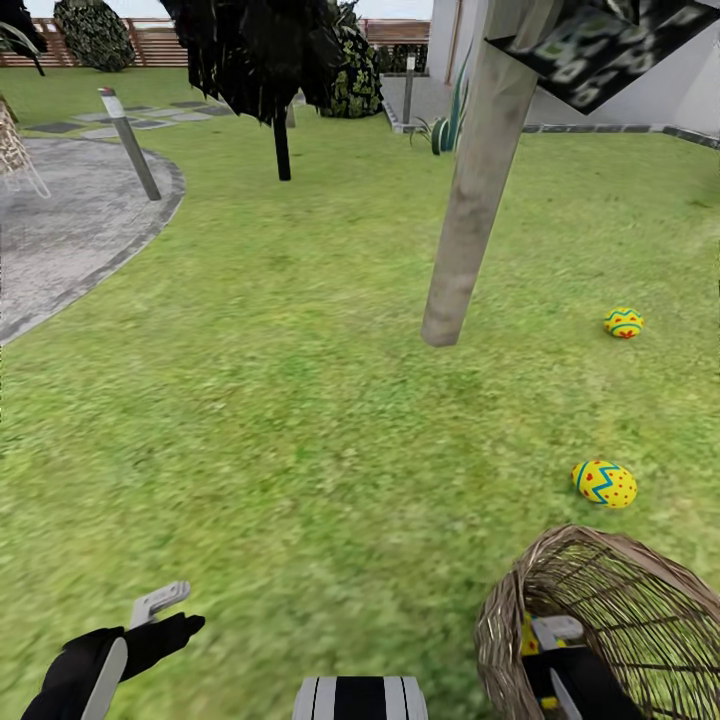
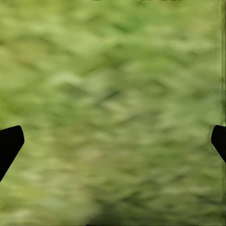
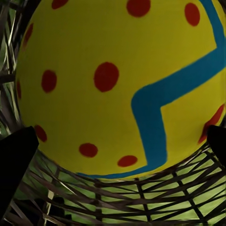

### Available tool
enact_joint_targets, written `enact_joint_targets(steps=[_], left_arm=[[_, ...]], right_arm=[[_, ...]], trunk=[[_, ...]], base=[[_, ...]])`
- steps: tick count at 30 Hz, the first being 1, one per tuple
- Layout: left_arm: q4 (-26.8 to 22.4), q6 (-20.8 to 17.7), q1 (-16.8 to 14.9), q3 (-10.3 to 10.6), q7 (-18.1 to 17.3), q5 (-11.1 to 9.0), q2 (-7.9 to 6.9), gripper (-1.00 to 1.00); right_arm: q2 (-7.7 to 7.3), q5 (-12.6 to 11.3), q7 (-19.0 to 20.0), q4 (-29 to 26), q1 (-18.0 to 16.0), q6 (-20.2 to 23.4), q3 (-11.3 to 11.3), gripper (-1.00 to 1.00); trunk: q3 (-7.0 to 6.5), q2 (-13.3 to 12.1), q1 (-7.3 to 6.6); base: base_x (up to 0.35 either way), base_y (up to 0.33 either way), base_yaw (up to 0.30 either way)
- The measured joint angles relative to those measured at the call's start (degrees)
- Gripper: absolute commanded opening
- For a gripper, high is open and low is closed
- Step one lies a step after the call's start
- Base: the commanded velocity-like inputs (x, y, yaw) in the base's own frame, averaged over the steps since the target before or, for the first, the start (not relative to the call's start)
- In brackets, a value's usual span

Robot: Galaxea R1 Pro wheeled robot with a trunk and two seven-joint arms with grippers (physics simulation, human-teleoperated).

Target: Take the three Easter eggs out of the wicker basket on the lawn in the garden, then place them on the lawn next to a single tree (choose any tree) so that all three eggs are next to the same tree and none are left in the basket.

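Note:
Two Easter eggs lie on the lawn (image 1: 300, 420) to the right of the tree's pale trunk (image 1: 470, 200): one farther off (image 1: 623, 322) and one nearer (image 1: 604, 483), just beyond the wicker basket (image 1: 620, 590). The basket stands at the lower right, and my right gripper (image 1: 545, 645) reaches inside it. In the right wrist view, a third egg (image 3: 117, 70) looms very close on the woven wicker (image 3: 141, 202), between the wide-apart fingertips (image 3: 14, 160) of my open right gripper (image 3: 117, 146). My left gripper (image 1: 170, 615) hangs open over bare grass (image 2: 113, 94) at the lower left.
A grey round paved area (image 1: 70, 220) lies at the far left with a bollard lamp (image 1: 130, 145) at its edge. A second, dark-crowned tree (image 1: 282, 140) and bushes (image 1: 355, 80) stand farther back. A house wall (image 1: 640, 95) is at the back right.

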State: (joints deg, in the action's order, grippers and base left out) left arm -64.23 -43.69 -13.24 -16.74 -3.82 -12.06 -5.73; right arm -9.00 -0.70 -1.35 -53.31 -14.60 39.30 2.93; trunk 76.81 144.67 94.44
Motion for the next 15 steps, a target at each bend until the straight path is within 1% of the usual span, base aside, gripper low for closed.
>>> enact_joint_targets(steps=[1, 5, 11, 12, 15], left_arm=[[0.0, 0.0, 0.0, 0.0, 0.0, 0.0, 0.31, 1.0], [0.0, 0.0, 0.0, -0.1, 0.0, -0.2, 0.3, 1.0], [0.0, 0.0, 0.0, -0.1, 0.0, -0.2, 0.37, 1.0], [0.0, 0.0, 0.0, -0.1, 0.0, -0.2, 0.4, 1.0], [0.0, 0.0, 0.0, -0.1, 0.0, -0.2, 0.44, 1.0]], right_arm=[[0.01, -0.1, 0.0, 0.3, 0.0, 0.0, 0.0, -1.0], [0.01, 1.1, -0.1, 1.5, 0.0, 0.0, 0.0, -1.0], [-0.16, 3.0, -0.2, 1.7, 0.0, 0.0, -0.1, -1.0], [-0.17, 4.5, -0.3, 1.7, 0.0, 0.0, -0.1, -1.0], [-0.24, 4.6, -0.3, 1.8, 0.0, 0.0, 0.0, -1.0]], trunk=[[-0.22, 0.0, -0.02], [-1.1, -0.1, -0.12], [-2.43, -0.2, -0.27], [-2.65, -0.2, -0.3], [-3.32, -0.2, -0.38]], base=[[0.0, 0.0, 0.0], [0.0, 0.0, 0.0], [0.0, 0.0, 0.0], [0.0, 0.0, 0.0], [0.0, 0.0, 0.0]])
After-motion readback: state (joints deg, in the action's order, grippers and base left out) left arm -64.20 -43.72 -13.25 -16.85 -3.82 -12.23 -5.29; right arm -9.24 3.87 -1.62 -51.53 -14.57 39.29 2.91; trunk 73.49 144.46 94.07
